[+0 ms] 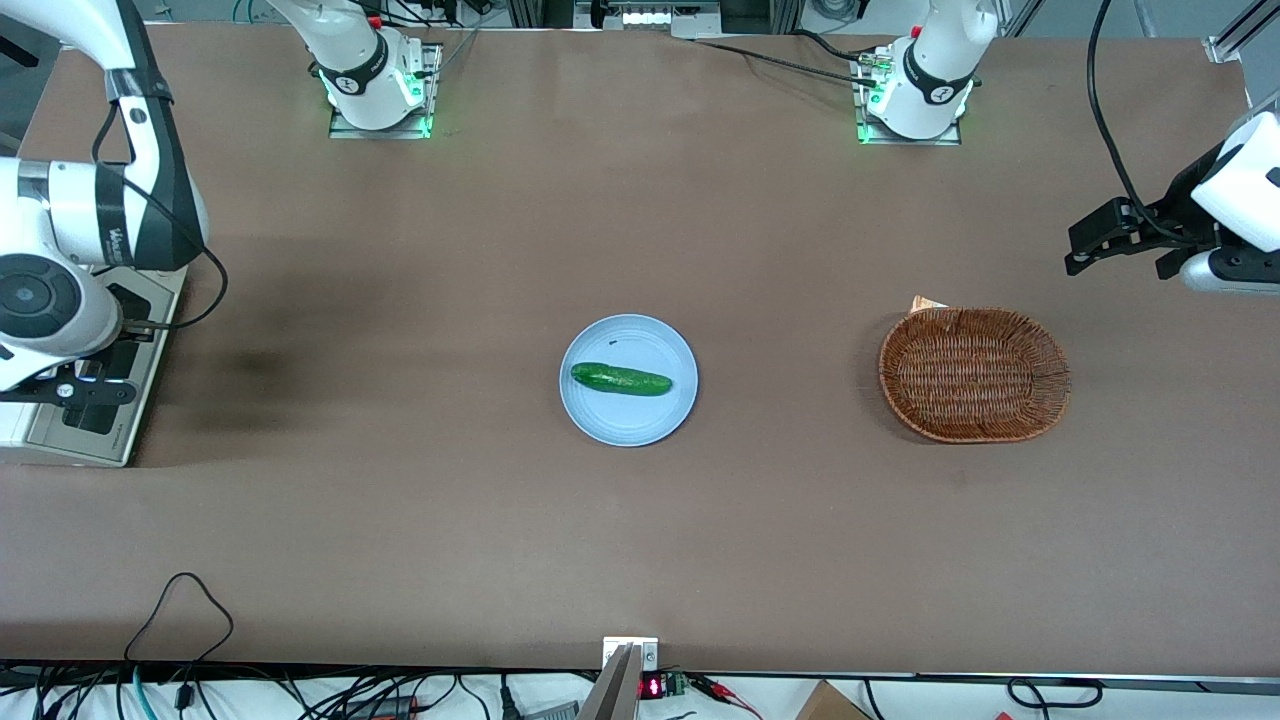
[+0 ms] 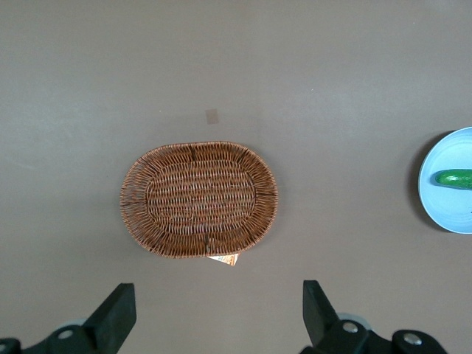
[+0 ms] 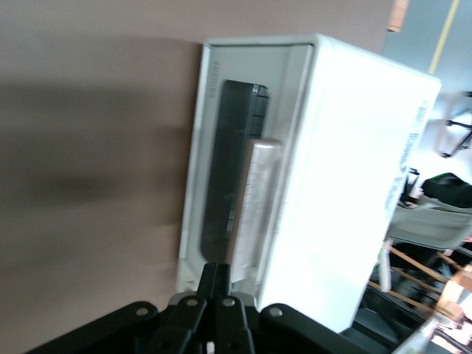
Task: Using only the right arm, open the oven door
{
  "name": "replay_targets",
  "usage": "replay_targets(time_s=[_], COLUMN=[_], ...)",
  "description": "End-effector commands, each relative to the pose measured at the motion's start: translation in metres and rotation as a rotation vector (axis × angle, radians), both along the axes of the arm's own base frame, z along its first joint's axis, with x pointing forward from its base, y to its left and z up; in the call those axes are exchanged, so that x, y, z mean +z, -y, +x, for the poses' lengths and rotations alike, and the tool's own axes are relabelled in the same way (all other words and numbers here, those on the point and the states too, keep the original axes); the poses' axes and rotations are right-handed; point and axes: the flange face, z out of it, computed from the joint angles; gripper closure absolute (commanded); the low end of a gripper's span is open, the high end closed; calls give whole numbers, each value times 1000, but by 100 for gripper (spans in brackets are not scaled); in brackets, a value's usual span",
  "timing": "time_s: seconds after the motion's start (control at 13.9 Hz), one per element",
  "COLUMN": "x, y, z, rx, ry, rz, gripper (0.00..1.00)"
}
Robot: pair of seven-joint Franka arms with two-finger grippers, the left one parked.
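Oven door [image 3: 221, 169] sits at the working arm's end of the table [image 1: 420, 520], mid-height at the front view's edge. It looks shut flat against the white oven [image 3: 346, 184]. Gripper [image 3: 217, 276] of the right arm [image 1: 60, 220] hovers at one end of the bar handle [image 3: 254, 199]; jaws narrow, holding nothing, probably lined up to hook the bar. Plate [image 1: 600, 425] with cucumber [image 1: 620, 379] mid-table, well apart.

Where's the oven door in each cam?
Front view: silver-grey, glass-windowed oven door at the working arm's end of the table, partly under the white right arm.
Left wrist view: not in it.
Right wrist view: door with silver bar handle, on the boxy white toaster oven.
Shared landmark: the black two-finger hand, at the door.
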Motion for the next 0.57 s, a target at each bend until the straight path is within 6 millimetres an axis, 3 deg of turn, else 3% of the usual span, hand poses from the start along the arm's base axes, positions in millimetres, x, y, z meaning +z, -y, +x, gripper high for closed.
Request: replay_targets(time_s=[0.0, 0.29, 0.5], x=[-16, -40, -45], y=[15, 32, 42], z=[-3, -10, -12], rx=[29, 21, 9], ry=[-24, 2, 14], rz=[-78, -90, -91], gripper=[100, 100, 100])
